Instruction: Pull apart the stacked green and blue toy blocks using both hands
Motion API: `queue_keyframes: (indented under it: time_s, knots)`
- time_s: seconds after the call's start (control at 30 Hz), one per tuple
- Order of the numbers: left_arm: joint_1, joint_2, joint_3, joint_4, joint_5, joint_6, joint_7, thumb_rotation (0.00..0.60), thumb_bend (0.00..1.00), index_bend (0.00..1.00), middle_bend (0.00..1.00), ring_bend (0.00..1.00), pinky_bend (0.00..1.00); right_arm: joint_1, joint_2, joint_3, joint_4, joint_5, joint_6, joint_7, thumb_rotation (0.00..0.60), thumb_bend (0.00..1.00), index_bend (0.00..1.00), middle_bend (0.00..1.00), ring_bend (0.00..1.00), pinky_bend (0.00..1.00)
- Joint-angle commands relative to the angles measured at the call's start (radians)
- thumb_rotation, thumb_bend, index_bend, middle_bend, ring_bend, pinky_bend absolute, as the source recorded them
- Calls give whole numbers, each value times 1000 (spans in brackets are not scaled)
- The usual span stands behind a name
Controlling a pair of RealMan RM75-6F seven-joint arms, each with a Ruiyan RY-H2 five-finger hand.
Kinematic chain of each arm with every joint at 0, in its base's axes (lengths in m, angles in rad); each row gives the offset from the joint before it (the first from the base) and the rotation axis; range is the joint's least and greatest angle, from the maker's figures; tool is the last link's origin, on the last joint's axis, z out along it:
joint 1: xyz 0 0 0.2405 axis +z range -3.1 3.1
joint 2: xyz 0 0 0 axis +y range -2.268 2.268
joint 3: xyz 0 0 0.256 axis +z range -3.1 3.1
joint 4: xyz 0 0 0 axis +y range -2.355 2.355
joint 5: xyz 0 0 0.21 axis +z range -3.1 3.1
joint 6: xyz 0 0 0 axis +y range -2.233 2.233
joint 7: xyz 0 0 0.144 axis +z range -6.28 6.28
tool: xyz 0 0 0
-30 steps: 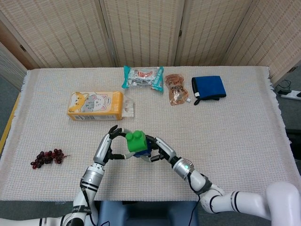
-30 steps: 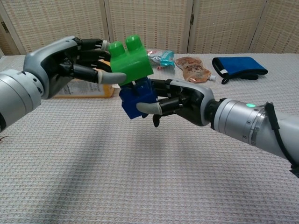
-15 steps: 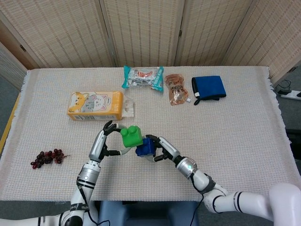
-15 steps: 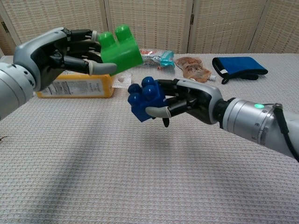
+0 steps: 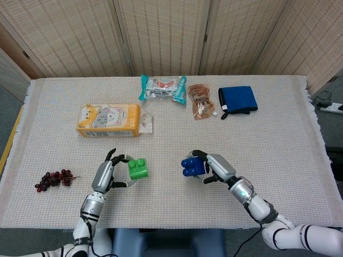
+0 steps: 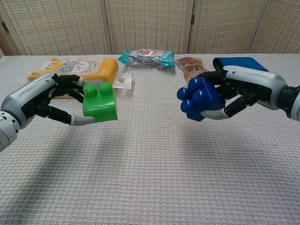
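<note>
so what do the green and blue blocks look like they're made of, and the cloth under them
Green block: apparently hard moulded plastic, smooth with a slight sheen, crisp edges and round studs on top. Blue block: seemingly the same plastic, glossier, with highlights on its rounded studs. Table cover: looks like coarse woven fabric, matte off-white, a visible weave grid and a fringed right edge.
</note>
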Motion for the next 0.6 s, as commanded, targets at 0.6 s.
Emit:
queue_keyframes:
  time_s: [0.6]
  knots:
    - [21,-168,38,371,86,-6,-122,600,384,650,896,377,0,-14,-3,-16,58,167,-108,-228,600,414,694,510,496,603]
